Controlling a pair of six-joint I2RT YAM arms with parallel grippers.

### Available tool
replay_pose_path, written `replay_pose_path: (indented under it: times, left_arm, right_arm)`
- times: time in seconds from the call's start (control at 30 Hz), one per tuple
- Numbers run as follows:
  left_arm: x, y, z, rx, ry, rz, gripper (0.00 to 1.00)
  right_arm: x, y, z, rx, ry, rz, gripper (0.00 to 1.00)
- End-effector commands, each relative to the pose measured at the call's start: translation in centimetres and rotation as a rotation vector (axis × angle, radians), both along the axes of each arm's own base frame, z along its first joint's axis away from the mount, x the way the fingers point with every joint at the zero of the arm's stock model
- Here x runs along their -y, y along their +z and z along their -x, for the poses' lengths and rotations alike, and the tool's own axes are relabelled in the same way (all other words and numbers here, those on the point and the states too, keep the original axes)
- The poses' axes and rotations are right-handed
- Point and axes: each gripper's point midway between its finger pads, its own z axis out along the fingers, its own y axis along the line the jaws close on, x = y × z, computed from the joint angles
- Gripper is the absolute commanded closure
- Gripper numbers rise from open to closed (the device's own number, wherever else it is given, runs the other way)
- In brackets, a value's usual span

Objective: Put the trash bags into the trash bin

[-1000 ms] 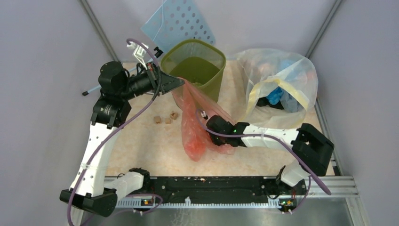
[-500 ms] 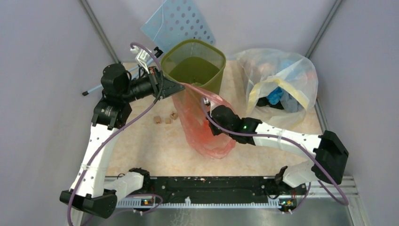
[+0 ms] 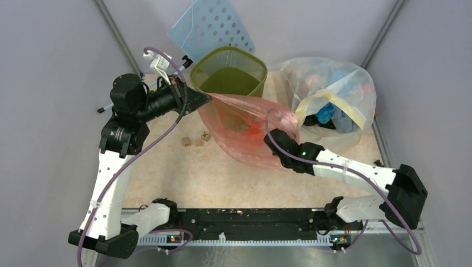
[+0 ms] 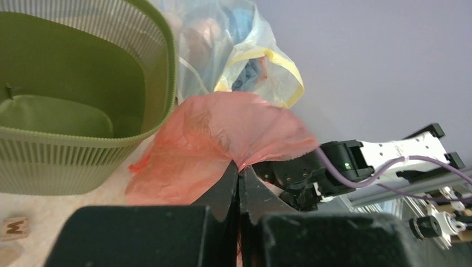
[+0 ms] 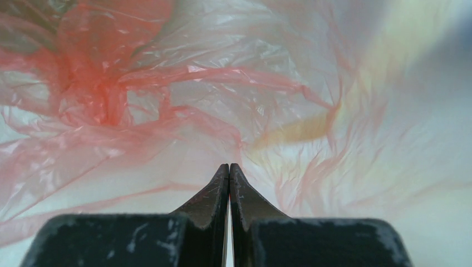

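With left gripper [image 4: 240,175] and right gripper [image 5: 228,169] each pinched shut on opposite edges of the orange trash bag [image 3: 245,128], stretched open just before the trash bin [image 3: 257,86], lift evenly, clear the rim, then lower inside

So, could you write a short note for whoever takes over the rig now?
Left pincer: shut on one edge of the trash bag, beside the trash bin.
Right pincer: shut on the opposite edge.
The bag is stretched open between them, in front of the bin, not inside.
Done: bag gripped and spread.
To do: carry it over the bin's rim and release.
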Motion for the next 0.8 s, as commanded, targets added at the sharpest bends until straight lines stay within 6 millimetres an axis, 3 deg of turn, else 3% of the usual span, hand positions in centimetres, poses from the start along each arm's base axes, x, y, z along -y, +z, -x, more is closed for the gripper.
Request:
replay_pose_path:
  times: [0.0,0.1,0.23,0.37,0.57,0.77]
  left_arm:
    - [-1.5,2.4,0.0,0.101,0.095,-0.017,1.0]
    - [-2.0,2.7,0.0,0.125,0.134,-0.024,1.0]
    - [-1.3,1.5,0.0,0.099,0.081,-0.017,1.0]
    - [0.0,0.0,0.1,0.067,-0.002,0.023,1.0]
    - [0.4,-1.2,-0.7,0.032,-0.017,0.02,1.0]
    - [0.4,-1.8,-0.9,0.019,-0.02,0.014,1.0]
  right_arm:
    - [2.9,1.4,-0.9,0.052,-0.165,-0.084,1.0]
    - [2.5,1.1,-0.9,0.035,-0.123,-0.083,1.0]
    - [-3.1,2.4,0.0,0.006,0.229,-0.151,1.0]
    - [-7.5,5.4,1.6,0.056,0.477,-0.248,0.84]
    - [-10.6,8.4,3.0,0.163,0.628,-0.211,0.8]
    - [-12.0,10.8,3.6,0.203,0.686,-0.267,0.69]
